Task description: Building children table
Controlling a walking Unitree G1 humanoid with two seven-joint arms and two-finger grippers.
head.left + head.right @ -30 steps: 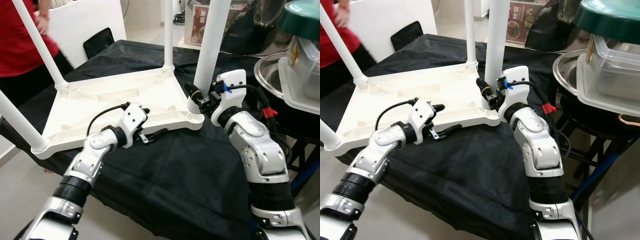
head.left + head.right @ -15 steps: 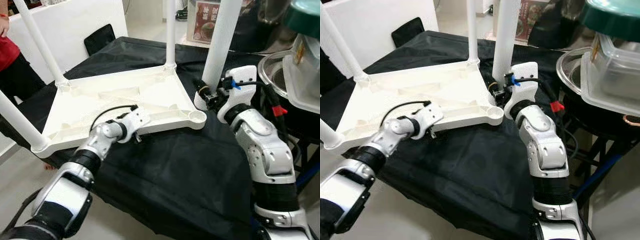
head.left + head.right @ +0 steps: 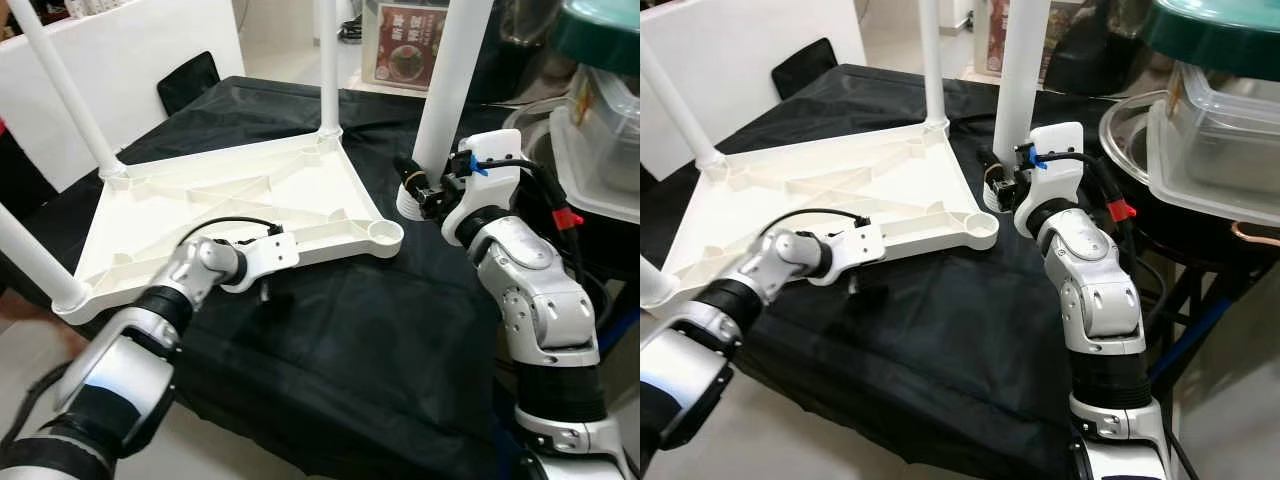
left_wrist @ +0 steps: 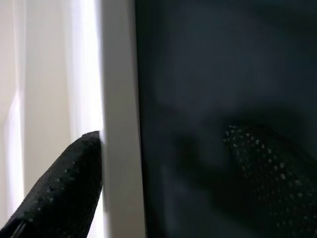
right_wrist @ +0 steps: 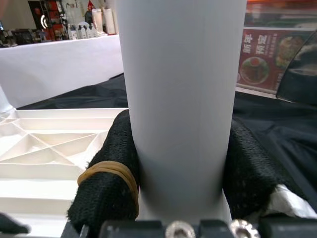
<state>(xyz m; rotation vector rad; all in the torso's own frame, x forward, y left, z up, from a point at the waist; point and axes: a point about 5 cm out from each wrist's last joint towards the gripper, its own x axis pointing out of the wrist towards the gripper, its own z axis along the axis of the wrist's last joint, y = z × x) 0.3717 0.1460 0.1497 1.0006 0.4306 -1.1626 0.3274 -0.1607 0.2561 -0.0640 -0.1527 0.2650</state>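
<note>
right gripper [image 3: 420, 190] clamps loose table leg [image 3: 452, 85] low – light, stiff, slick | left gripper [image 3: 268, 290] straddles tabletop [image 3: 200, 205] near rim, unclenched; keep your hold low

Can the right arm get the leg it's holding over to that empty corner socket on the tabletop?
Probably yes. The right gripper holds the leg just beside the empty socket, with nothing between them.

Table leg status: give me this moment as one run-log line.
right gripper: shut on loose leg, beside empty corner socket | left gripper: open, straddling tabletop near edge | three legs fitted
</note>
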